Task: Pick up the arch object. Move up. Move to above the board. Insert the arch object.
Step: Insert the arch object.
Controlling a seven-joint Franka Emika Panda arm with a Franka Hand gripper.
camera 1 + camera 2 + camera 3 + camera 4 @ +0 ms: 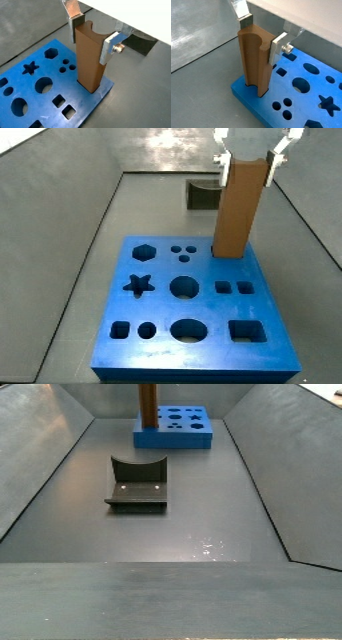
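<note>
In a side view looking down the trough, the fixture (138,484) stands nearest on the grey floor (201,504), a dark bracket on its base plate. Well beyond it, at the far end, lies the board (175,428), bright blue with dark cut-outs.

In another side view the board (191,306) fills the near ground: square, round and rounded holes in the near row, a star (136,284) at the left, a hexagon (143,252) and small circles farther back. The fixture (203,194) sits behind the board.

At the board's far right corner the arch object (237,208) stands upright, tall and orange-brown, its lower end at the board's surface near that edge. In both wrist views its foot (89,84) seems to enter a hole at the board's (304,102) corner; how deep, I cannot tell.

The gripper (93,31) is above the board, clamped on the arch object's (256,57) top, one silver finger (111,45) flat against each side.
</note>
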